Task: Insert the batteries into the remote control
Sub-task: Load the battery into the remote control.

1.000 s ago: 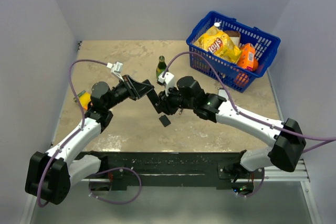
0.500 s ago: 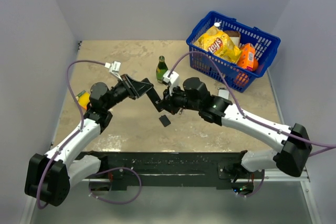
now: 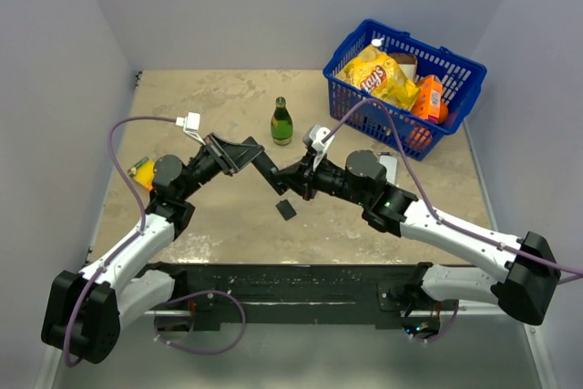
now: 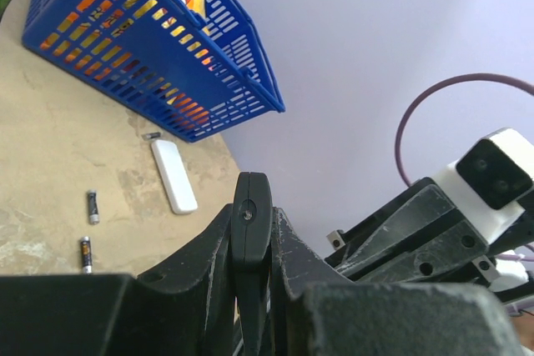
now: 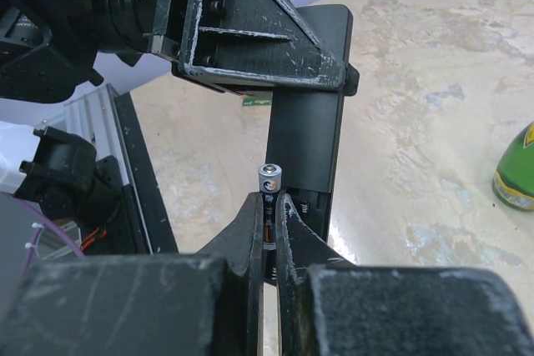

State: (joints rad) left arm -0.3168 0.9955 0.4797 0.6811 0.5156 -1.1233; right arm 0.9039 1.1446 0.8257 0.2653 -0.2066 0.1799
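From above: grips the remote control [image 3: 266, 168] aloft, mid-scene, in the left claw [image 3: 239, 154]. Left wrist: leaves three batteries [image 4: 93, 206] on the surface [image 4: 50, 147]. Right wrist: pinches a battery [image 5: 269, 179] in the right claw [image 5: 269, 206] beside the bay [image 5: 307, 193]; could jam if pushed askew.

Light: bright and even, probably from overhead.
Shadows: soft and short, under the basket [image 3: 351, 102] in the top view.
Glare: faint sheen on the table [image 5: 434, 106].
Focus: the near black foreground of both wrist views is soft; the battery [image 5: 269, 179] is crisp.
Contrast: the remote [image 5: 304, 122] is near-black with little surface detail.
Distortion: the walls [image 3: 273, 6] splay outward in the top view.
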